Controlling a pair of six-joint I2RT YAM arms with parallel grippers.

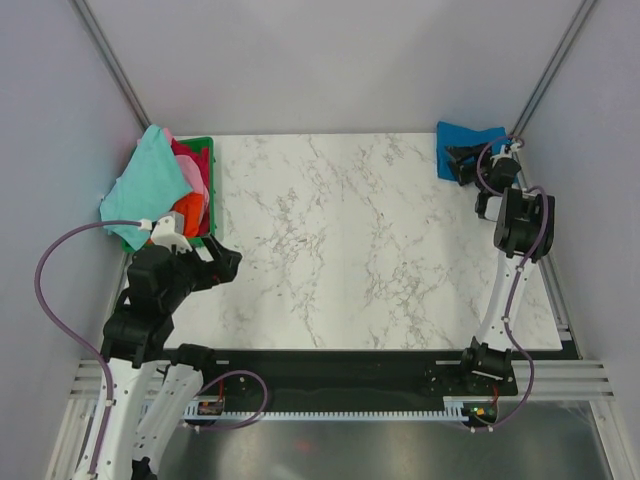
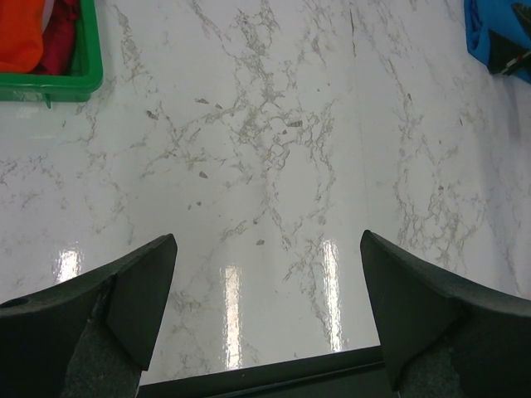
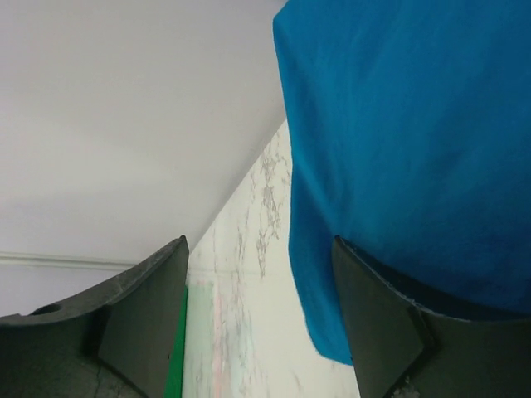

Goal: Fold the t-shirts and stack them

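Observation:
A folded bright blue t-shirt [image 1: 466, 140] lies at the table's far right corner; it fills the right part of the right wrist view [image 3: 415, 124] and shows in the left wrist view [image 2: 496, 33]. My right gripper [image 1: 461, 166] is open at its near-left edge [image 3: 261, 307], with one finger [image 3: 390, 323] against the cloth and nothing held. A mint-green t-shirt [image 1: 148, 185] drapes over the green basket [image 1: 213, 190], with pink [image 1: 192, 175], magenta [image 1: 187, 153] and orange-red [image 1: 188, 212] shirts inside. My left gripper [image 1: 230, 264] is open and empty over bare marble [image 2: 267, 290], right of the basket.
The basket's corner [image 2: 58, 84] with orange cloth [image 2: 18, 33] shows at the upper left of the left wrist view. Grey walls close in the left, back and right sides. A black rail [image 1: 330, 365] runs along the table's near edge.

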